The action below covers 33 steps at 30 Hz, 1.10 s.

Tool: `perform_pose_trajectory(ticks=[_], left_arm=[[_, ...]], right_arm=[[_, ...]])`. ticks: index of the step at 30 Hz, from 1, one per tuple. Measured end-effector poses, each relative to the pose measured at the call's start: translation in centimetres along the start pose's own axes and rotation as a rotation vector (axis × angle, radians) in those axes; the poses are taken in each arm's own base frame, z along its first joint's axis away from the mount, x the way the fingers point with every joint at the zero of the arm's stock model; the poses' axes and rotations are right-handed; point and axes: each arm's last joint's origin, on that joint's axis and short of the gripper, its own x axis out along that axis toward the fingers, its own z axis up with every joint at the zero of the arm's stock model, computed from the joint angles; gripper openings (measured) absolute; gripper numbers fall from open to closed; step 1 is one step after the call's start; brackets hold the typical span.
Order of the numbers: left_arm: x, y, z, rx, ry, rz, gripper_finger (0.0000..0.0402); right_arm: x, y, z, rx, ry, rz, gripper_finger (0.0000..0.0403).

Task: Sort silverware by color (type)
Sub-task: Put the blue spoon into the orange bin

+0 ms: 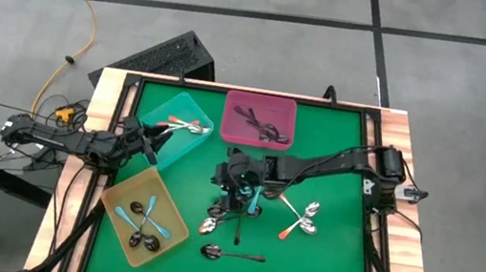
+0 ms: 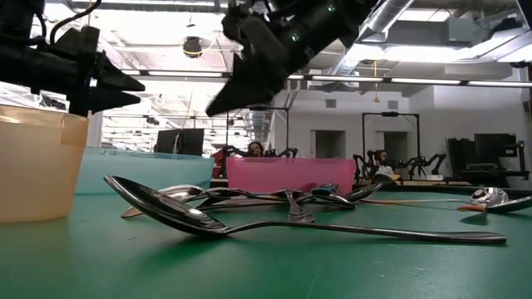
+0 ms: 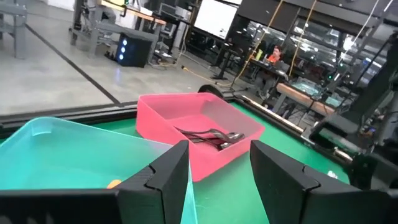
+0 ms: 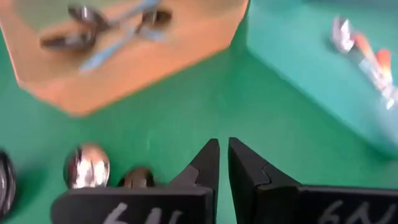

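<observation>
1. your right gripper (image 1: 237, 185) hangs over the spoon pile (image 1: 236, 214) at mid-table; in its wrist view the fingers (image 4: 208, 163) are almost pressed together, a thin gap between them, nothing pinched.
2. your left gripper (image 1: 150, 142) waits over the teal tray (image 1: 163, 139), fingers (image 3: 165, 171) spread and empty.
3. the teal tray holds orange-red spoons (image 1: 184, 126), the pink tray (image 1: 259, 119) dark spoons (image 1: 261, 125), the yellow tray (image 1: 143, 216) light blue spoons (image 1: 146, 218).
4. one dark spoon (image 1: 230, 253) lies alone on the green mat (image 1: 322, 254) near the front edge; two crossed orange-red spoons lie just right of the pile.
</observation>
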Motion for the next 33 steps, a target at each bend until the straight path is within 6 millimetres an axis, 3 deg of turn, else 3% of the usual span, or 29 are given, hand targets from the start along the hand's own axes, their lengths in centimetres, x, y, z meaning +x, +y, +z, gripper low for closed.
perform_pose_trajectory(ticks=[13,23,28,33], left_arm=[[0.0,-0.3,-0.1,-0.031,0.049,-0.103,0.0158],[-0.2,-1.0,1.4,-0.091,-0.069,-0.205,0.0158],[-0.2,-1.2,1.8,-0.112,-0.104,-0.221,0.0158],[-0.2,-1.3,1.8,-0.103,-0.09,-0.254,0.0158]], right_arm=[[-0.1,0.1,0.0,-0.003,0.034,0.004,0.0045],[-2.5,1.0,3.4,-0.112,0.181,0.035,0.0045],[-3.3,2.3,3.8,-0.151,0.227,0.063,0.0054],[-3.6,4.6,3.2,-0.182,0.284,0.103,0.0094]])
